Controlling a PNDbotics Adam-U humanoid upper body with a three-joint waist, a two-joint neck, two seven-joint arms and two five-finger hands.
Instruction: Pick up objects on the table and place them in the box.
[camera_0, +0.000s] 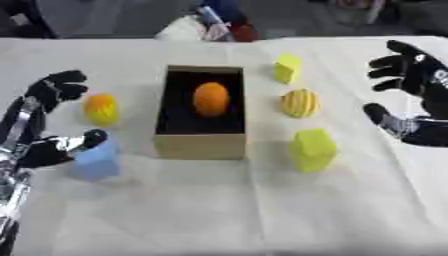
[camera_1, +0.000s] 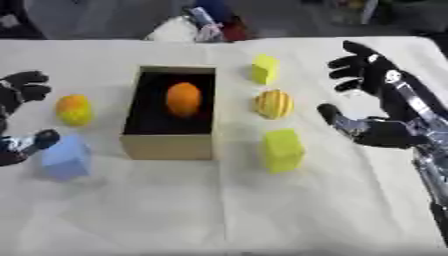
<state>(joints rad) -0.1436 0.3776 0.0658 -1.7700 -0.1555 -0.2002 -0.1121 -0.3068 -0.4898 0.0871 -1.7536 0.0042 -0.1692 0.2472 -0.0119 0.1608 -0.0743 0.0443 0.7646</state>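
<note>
An open cardboard box (camera_0: 200, 145) with a dark inside stands mid-table, holding an orange fruit (camera_0: 211, 99). Left of it lie a yellow-orange fruit (camera_0: 101, 108) and a light blue block (camera_0: 97, 161). Right of it are a small yellow block (camera_0: 288, 68), a striped yellow round fruit (camera_0: 299, 103) and a larger yellow-green block (camera_0: 312, 148). My left hand (camera_0: 51, 122) is open, fingers above the yellow-orange fruit, thumb hovering above and left of the blue block. My right hand (camera_1: 378, 107) is open, hovering right of the striped fruit, holding nothing.
A white cloth (camera_0: 219, 210) covers the table, with wide bare room in front of the box. Beyond the far edge lie some coloured items (camera_0: 214, 25) on the floor.
</note>
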